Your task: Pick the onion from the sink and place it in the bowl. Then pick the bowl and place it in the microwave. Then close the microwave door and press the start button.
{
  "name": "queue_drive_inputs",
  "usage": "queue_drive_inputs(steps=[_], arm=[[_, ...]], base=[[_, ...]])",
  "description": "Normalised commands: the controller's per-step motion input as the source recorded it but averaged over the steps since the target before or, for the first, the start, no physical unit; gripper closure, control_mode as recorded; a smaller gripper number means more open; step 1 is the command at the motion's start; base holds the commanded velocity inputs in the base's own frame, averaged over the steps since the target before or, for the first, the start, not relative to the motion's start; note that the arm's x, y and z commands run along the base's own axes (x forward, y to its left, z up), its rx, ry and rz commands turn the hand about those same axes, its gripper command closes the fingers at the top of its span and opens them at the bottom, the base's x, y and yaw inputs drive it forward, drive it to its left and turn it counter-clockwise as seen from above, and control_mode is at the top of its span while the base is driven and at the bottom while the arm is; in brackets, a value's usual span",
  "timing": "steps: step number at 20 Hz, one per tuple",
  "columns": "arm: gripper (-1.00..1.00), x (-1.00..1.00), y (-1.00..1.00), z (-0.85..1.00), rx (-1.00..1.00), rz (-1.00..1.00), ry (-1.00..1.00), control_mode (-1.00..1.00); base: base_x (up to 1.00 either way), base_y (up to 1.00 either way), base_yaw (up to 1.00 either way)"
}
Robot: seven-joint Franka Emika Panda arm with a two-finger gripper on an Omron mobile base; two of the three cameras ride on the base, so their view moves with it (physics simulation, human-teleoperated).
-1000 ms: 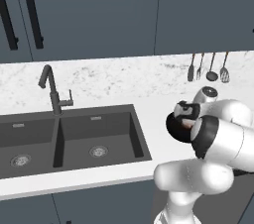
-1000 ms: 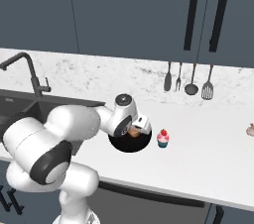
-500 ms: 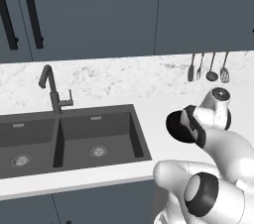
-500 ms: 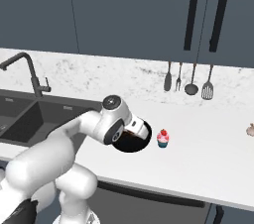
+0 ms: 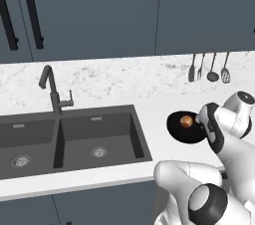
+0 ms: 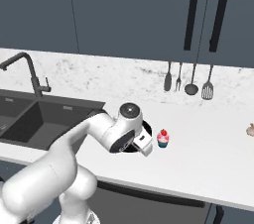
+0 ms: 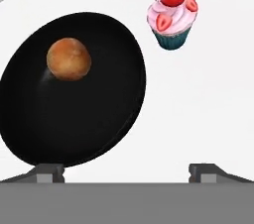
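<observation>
Two base views flanking the arm, sharing the counter (image 5: 154,104), hand view apparently looking down close

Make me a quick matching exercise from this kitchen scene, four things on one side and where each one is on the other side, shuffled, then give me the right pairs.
Things:
1. onion
2. cupcake
3. utensils
4. faucet

Places:
A. hanging on the wall above the counter
B. behind the sink
C. inside the bowl
D. on the counter beside the bowl

Pairs: 1-C, 2-D, 3-A, 4-B
</observation>
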Motion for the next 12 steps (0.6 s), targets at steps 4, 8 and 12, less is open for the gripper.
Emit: queue_drive_inputs(steps=[4, 8, 12], arm=[[-1.0, 0.09, -0.11, -0.11, 0.22, -0.04, 0.28, -1.0], [-1.0, 0.19, -0.05, -0.21, 0.13, 0.0, 0.08, -1.0], [-1.0, 0.29, 0.0, -0.35, 0.05, 0.0, 0.0, -1.0]], base=[[0.0, 0.0, 0.0], [0.0, 0.0, 0.0], [0.0, 0.0, 0.0]])
